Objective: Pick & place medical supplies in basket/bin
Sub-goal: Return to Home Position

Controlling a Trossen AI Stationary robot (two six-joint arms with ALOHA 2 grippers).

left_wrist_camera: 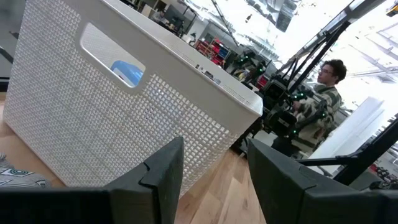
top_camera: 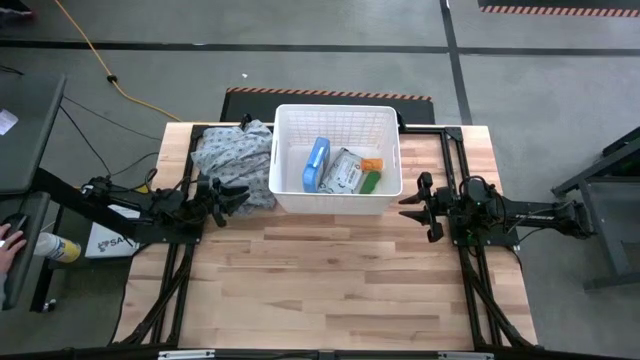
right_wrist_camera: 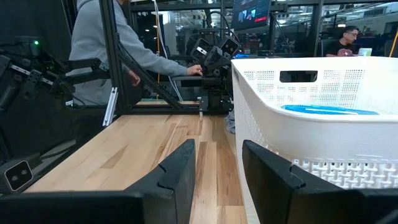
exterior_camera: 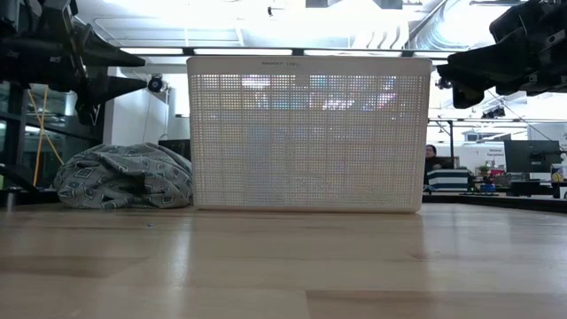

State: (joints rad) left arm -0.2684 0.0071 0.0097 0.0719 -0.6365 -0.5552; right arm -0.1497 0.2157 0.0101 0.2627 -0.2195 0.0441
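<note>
The white basket [top_camera: 337, 108] stands at the far middle of the tabletop [top_camera: 330, 290], and the supplies lie inside it. A blue-white packet [top_camera: 317, 163] leans along the left side and a grey-white soft pack [top_camera: 346, 172] fills the middle. An orange-capped vial [top_camera: 372, 164] and a green bar [top_camera: 371, 182] sit together by the right wall. I cannot make out a white tube; it may lie under the soft pack. No supply shows on the bare wood, so I judge the sorting finished, with only the arms' retreat to their rest pose left.

The left end effector [top_camera: 240, 200] hangs just beside the basket's left front corner, its fingers parted with nothing between them. It is close to a grey patterned cloth [top_camera: 235, 150] that is bunched against the basket's left wall. The right end effector [top_camera: 405, 208] mirrors it off the right front corner, likewise parted and empty.

The low view shows both raised well above the wood, about level with the basket's rim. That height and the gap from the walls suit a pull-back: nothing is carried, so the fingers need not clamp, and staying clear keeps the basket from being nudged. The one risk I see is the left fingers catching a fold of the cloth
</note>
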